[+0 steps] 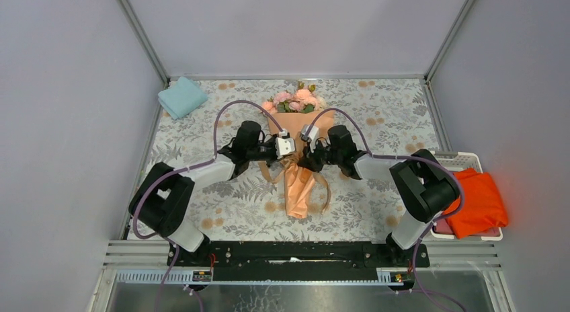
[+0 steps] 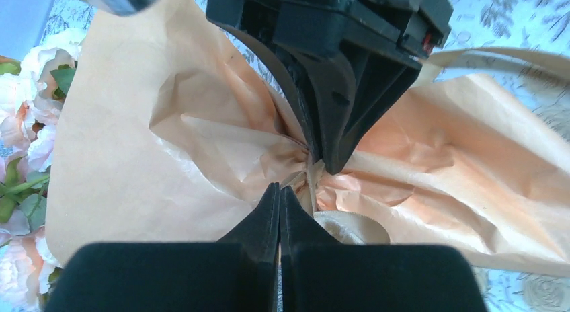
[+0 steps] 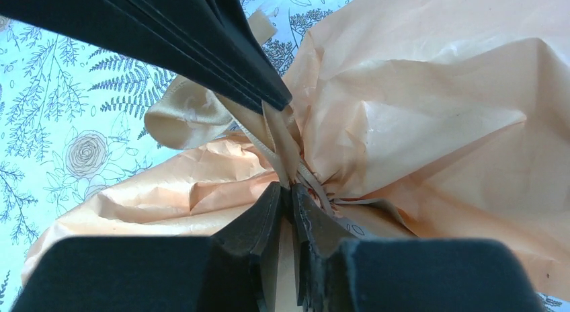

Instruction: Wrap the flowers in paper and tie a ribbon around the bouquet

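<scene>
Lots of open floral-print tablecloth [image 1: 376, 117] either side of the peach-paper rose bouquet [image 1: 296, 187] lying mid-table. At its crinkled waist the left gripper [image 2: 279, 191] is clamped fully shut, and the right gripper [image 3: 288, 191] is narrowly pinching the tan-brown ribbon [image 3: 188, 117].

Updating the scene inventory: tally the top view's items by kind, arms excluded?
Cloths: 2 (light-blue cloth, orange cloth)
Bouquet: 1
White basket: 1
Total: 4

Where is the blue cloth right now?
In the top view, the blue cloth lies at the far left corner of the table, left of the flowers.
</scene>
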You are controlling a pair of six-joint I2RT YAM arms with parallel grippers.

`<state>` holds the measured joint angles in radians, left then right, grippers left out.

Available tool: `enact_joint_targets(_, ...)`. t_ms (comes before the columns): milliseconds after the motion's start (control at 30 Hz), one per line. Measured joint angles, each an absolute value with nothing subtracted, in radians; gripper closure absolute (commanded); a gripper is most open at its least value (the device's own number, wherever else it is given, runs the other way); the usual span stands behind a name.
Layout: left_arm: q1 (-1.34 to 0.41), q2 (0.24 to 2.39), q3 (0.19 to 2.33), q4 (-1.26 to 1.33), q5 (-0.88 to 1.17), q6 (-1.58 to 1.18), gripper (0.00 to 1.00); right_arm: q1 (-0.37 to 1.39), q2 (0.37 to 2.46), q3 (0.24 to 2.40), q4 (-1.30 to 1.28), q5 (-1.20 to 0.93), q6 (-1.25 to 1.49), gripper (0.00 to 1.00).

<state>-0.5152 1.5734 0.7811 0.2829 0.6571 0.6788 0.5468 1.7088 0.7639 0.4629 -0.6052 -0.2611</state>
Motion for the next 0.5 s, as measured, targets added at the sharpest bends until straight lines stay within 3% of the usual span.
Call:
enact_joint_targets(300, -0.508, 1.549, 0.757, 0.307, 0.681, 0.590, 1.00, 0.546, 1.652, 0.761, 0.390, -0.623, -0.281, 0.55)
enact_joint_targets(400, -0.506, 1.549, 0.752, 0.319, 0.678, 0.577, 1.00, 0.545, 1.618, 0.761, 0.351, -0.670, -0.289, 0.54)
enact_joint_targets(500, -0.502, 1.549, 0.748, 0.341, 0.672, 0.566, 1.00, 0.544, 1.592, 0.765, 0.350, -0.726, -0.281, 0.59)
